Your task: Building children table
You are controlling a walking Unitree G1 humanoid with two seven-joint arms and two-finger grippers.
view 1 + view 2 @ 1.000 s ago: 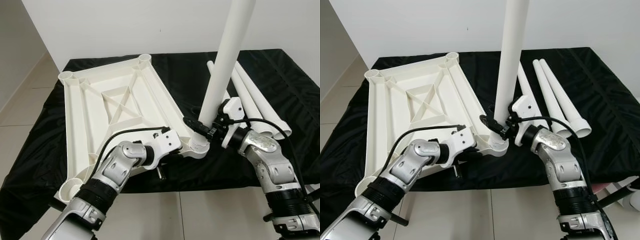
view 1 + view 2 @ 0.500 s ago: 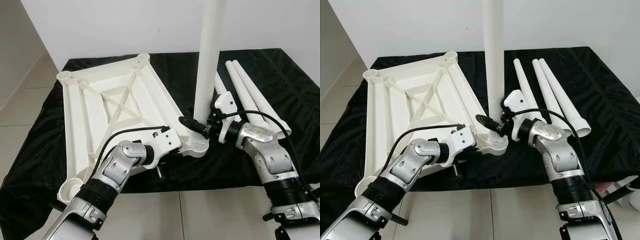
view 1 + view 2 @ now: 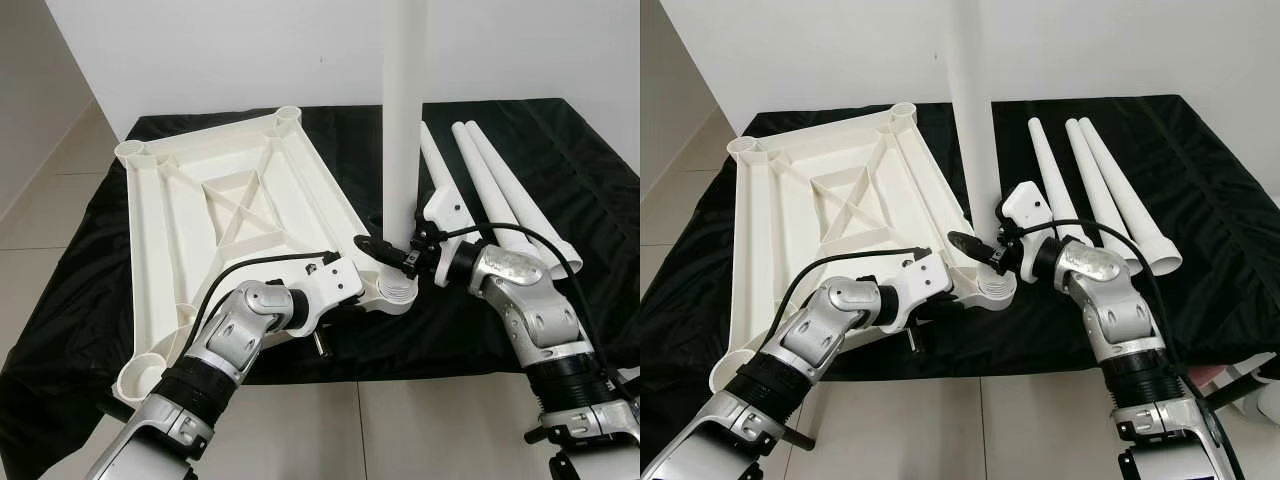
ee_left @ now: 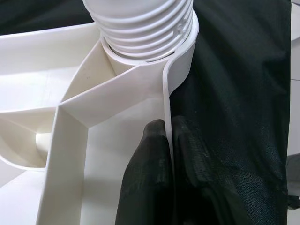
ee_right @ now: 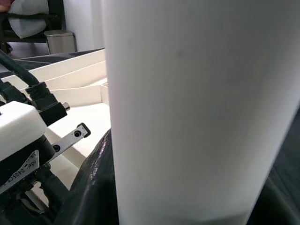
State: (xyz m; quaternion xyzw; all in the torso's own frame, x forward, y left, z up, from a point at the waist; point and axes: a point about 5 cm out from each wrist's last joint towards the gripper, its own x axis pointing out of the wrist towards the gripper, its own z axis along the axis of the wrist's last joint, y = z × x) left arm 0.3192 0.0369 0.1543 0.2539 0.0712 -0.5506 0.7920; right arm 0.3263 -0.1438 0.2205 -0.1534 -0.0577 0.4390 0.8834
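Observation:
The white plastic tabletop [image 3: 230, 210] lies upside down on the black cloth. A long white leg [image 3: 402, 130] stands nearly upright, its ribbed end seated in the near right corner socket [image 3: 397, 292]. My right gripper [image 3: 396, 250] is shut on the leg just above the socket; in the right wrist view the leg [image 5: 201, 108] is close up, with a black finger [image 5: 93, 187] against it. My left gripper [image 4: 168, 154] is shut on the tabletop's thin rim [image 4: 166, 103] just beside that socket, one finger on each side.
Three spare white legs [image 3: 495, 190] lie side by side on the cloth [image 3: 570, 150] to the right of the upright leg. The table's front edge runs just below my arms, with tiled floor [image 3: 400, 430] beyond. A white wall stands behind.
The leg swung from leaning right to nearly upright in the socket, and my right gripper moved left with it. The left gripper stayed clamped on the rim.

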